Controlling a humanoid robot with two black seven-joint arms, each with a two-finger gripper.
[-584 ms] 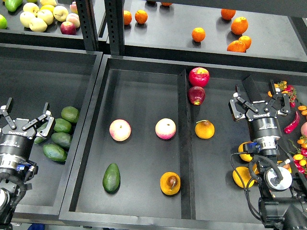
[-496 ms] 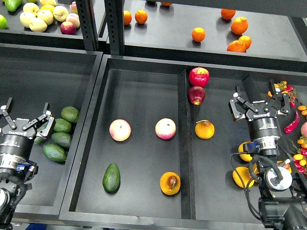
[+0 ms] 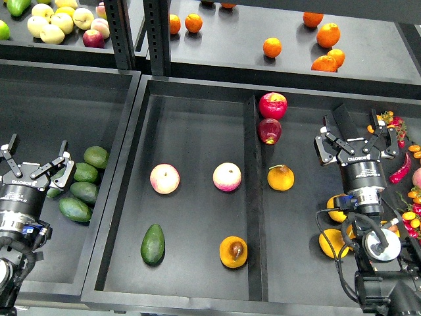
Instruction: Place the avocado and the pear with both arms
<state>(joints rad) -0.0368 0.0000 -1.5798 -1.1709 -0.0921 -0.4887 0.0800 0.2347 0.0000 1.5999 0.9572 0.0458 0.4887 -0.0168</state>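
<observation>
Two pink-yellow apples [image 3: 164, 178] [image 3: 227, 176] lie side by side in the middle of the black tray [image 3: 191, 131]. At two o'clock from them, beyond the divider [image 3: 255, 197], two red apples [image 3: 272, 105] [image 3: 269, 130] touch, with a stemmed pear [image 3: 281, 178] below. Oranges [image 3: 272, 47] dot the upper shelf at twelve o'clock.
</observation>
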